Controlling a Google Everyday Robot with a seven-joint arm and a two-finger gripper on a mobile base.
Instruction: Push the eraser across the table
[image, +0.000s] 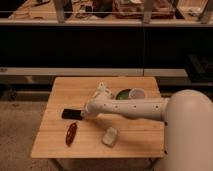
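The eraser is a small flat black block lying on the left part of the light wooden table. My white arm reaches in from the right across the table. The gripper is at the arm's left end, low over the tabletop and right at the eraser's right end. I cannot tell whether it touches the eraser.
A reddish-brown elongated object lies near the front left. A whitish block lies front centre. A white object and a green bowl with a white cup sit behind the arm. Dark shelving stands behind the table.
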